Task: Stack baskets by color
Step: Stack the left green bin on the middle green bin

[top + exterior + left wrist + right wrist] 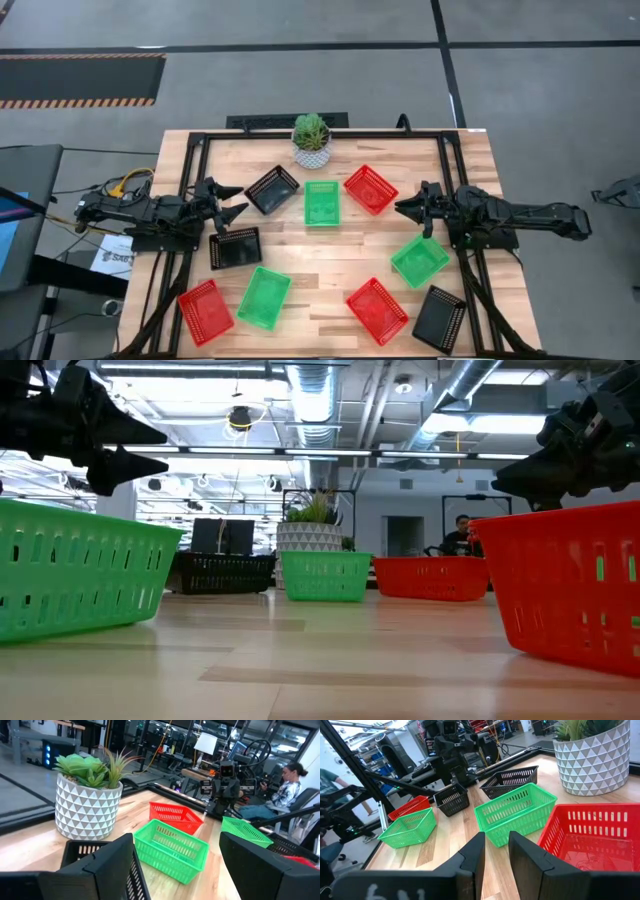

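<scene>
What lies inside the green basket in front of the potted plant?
Nothing: the green basket shows only its own mesh floor from above. The potted plant stands behind it, apart. What is beneath the basket is covered, presumably the table.

You are working in a robotics lab or open industrial workshop. Overhead run bare silver ventilation ducts and strip lights. The floor is grey concrete with a black-and-orange hazard-striped mat beyond the tabletop's far left corner. The light wooden butcher-block tabletop sits in a black metal frame. Behind it, a seated person works among monitors and cabled equipment racks.
</scene>
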Robot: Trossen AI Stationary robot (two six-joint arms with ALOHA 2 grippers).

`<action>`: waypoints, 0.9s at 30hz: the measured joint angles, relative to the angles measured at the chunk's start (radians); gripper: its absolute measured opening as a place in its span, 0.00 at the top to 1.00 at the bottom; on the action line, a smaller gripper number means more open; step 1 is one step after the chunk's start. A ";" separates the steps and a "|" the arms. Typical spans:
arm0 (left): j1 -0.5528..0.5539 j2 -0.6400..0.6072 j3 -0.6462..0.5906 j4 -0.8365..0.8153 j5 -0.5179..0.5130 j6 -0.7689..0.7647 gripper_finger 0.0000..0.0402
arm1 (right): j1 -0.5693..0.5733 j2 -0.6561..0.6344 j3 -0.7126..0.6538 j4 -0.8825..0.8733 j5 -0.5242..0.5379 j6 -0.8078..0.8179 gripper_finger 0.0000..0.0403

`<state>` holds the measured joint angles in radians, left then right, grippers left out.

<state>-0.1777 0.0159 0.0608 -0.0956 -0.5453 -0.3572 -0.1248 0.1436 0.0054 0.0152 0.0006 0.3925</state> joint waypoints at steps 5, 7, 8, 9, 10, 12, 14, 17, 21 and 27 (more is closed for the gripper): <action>0.001 0.000 0.000 0.001 -0.003 -0.046 0.29 | 0.000 0.000 0.000 0.000 0.000 0.000 0.73; 0.001 0.000 0.000 0.001 -0.008 -0.048 0.29 | 0.000 0.000 0.000 0.000 0.000 0.000 0.73; 0.001 0.000 0.000 0.001 -0.009 -0.055 0.29 | 0.000 0.000 0.000 0.000 0.000 0.000 0.73; 0.001 0.000 0.000 0.001 -0.009 -0.060 0.29 | 0.000 0.000 0.000 0.000 0.000 0.000 0.73; 0.001 0.000 0.000 0.001 -0.010 -0.068 0.29 | 0.000 0.000 0.000 0.000 0.000 0.000 0.73; 0.002 0.000 0.000 0.003 -0.030 -0.105 0.29 | 0.000 0.000 0.000 0.002 0.000 0.000 0.73; 0.002 0.000 -0.001 0.004 -0.069 -0.161 0.29 | -0.004 0.000 0.000 0.004 0.004 -0.004 0.73; 0.003 0.000 -0.002 0.015 -0.090 -0.276 0.29 | -0.012 0.000 0.000 0.007 0.014 -0.005 0.73; 0.003 0.000 -0.003 0.022 -0.115 -0.355 0.29 | -0.015 0.000 0.000 0.014 0.014 -0.005 0.73; 0.003 0.003 -0.003 0.024 -0.157 -0.408 0.29 | -0.013 0.000 0.000 0.017 0.018 0.149 0.73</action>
<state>-0.1749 0.0193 0.0578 -0.0717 -0.7020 -0.7647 -0.1379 0.1436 0.0051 0.0324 0.0187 0.5417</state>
